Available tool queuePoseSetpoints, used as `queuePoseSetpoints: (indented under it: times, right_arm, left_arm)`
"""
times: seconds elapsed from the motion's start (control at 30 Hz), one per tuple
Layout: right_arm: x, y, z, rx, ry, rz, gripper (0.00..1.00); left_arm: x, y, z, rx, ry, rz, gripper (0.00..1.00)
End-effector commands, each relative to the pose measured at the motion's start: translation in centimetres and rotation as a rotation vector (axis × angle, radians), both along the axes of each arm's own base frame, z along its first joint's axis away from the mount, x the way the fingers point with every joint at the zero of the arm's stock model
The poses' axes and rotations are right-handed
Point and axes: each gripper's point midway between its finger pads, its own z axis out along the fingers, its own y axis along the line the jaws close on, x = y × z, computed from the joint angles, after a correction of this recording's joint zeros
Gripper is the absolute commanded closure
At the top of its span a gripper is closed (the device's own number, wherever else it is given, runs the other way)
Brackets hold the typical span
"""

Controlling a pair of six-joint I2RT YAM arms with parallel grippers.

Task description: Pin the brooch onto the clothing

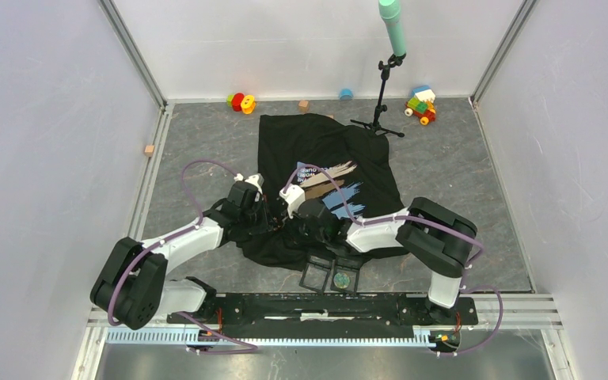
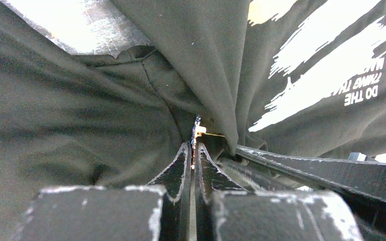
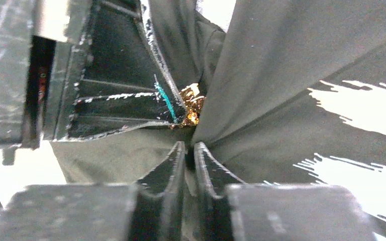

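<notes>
**Left gripper** [image 2: 193, 146]: its jaws were pressed together on the gold brooch [image 3: 192, 104], which stood edge-on at their tips against a raised fold of the black T-shirt [image 1: 317, 142]. The shirt lay on the surface [image 1: 459, 174] with its long axis running near to far.

**Right gripper** [image 3: 187, 146]: its jaws were nearly together at that fold, and whether they gripped it could not be told.

**Open black case** [image 1: 314, 274]: its right half held a round greenish item [image 1: 342, 279].

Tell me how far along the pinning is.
Done: the brooch is at the shirt, not in the open case. In hand: left pincer grips it against a bunched fold that the right pincer nips. Left: pin not visibly through cloth, so fastening and release.
</notes>
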Motion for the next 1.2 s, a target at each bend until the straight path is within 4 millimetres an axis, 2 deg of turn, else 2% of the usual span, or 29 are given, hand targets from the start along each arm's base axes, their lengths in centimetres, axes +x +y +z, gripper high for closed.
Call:
queuePoseSetpoints:
  times: [0.0,0.07,0.17,0.33,0.6,0.87,1.0,1.07,1.17]
  right_arm:
    - [-0.8,0.8,4.0,0.109,-0.044,0.038,0.72]
    - [-0.8,0.2,4.9,0.128,-0.057,0.026,0.61]
    - [-0.5,-1.0,5.7,0.126,-0.073,-0.019,0.53]
    - [0.0,-2.5,5.3,0.091,-0.086,-0.065,0.47]
    - [-0.3,-1.4,3.7,0.106,-0.059,-0.029,0.46]
    - [0.1,0.1,1.8,0.079,-0.060,0.003,0.56]
    - [0.3,0.4,1.5,0.092,-0.094,0.024,0.73]
    - [0.0,1.0,2.0,0.126,-0.114,0.057,0.84]
    - [-0.1,1.4,2.5,0.158,-0.140,0.082,0.94]
  left_arm:
    - [-0.5,0.4,-0.4,0.018,0.003,-0.001,0.98]
    - [-0.5,0.4,-0.3,0.016,0.001,-0.002,0.98]
    - [-0.6,0.3,-0.3,0.010,0.003,-0.005,0.98]
    - [-0.6,0.2,-0.3,0.003,0.003,-0.007,0.98]
    - [-0.6,0.0,-0.2,-0.010,0.002,-0.004,0.98]
    - [-0.6,-0.3,0.0,-0.034,-0.002,-0.002,0.98]
    - [-0.6,-0.7,0.1,-0.063,-0.013,-0.005,0.98]
    - [-0.6,-0.9,0.2,-0.078,-0.014,-0.012,0.98]
    - [-0.9,-1.4,0.2,-0.104,-0.013,-0.038,0.98]
